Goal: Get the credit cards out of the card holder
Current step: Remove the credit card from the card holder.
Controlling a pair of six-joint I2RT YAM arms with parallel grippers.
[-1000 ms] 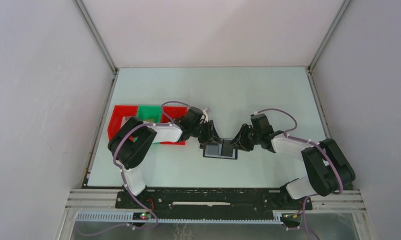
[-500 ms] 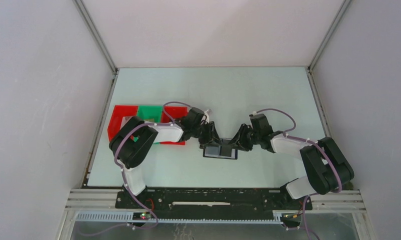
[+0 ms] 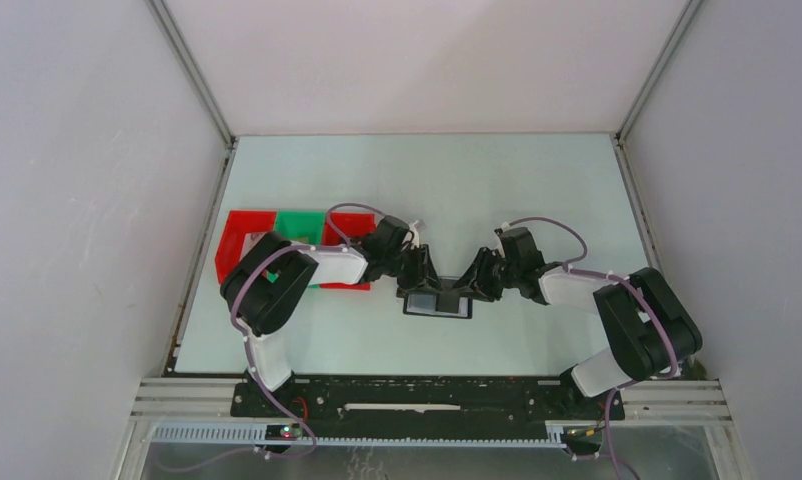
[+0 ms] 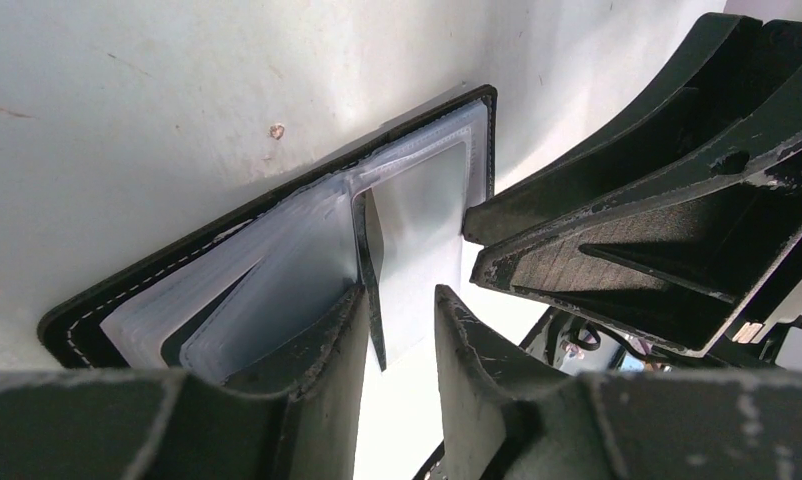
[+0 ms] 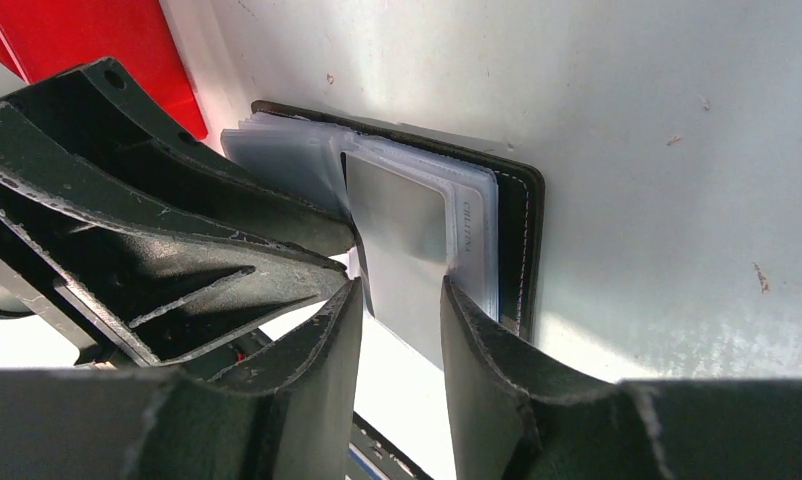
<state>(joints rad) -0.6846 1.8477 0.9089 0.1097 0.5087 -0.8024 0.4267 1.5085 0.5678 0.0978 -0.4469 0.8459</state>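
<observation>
The black card holder lies open on the table between both grippers, its clear sleeves fanned out. In the left wrist view its stitched rim shows, with a pale grey card in a sleeve. My left gripper is slightly open, and a thin dark sleeve edge stands in the gap against its left finger. My right gripper is slightly open over a grey card that lies in a sleeve of the holder. In the top view the left gripper and the right gripper nearly touch.
A red tray with a green section sits at the left, partly under the left arm; its corner shows in the right wrist view. White walls enclose the table on three sides.
My right gripper has moved a little to the left, closer to the left gripper. The card holder has shifted slightly left with it.
</observation>
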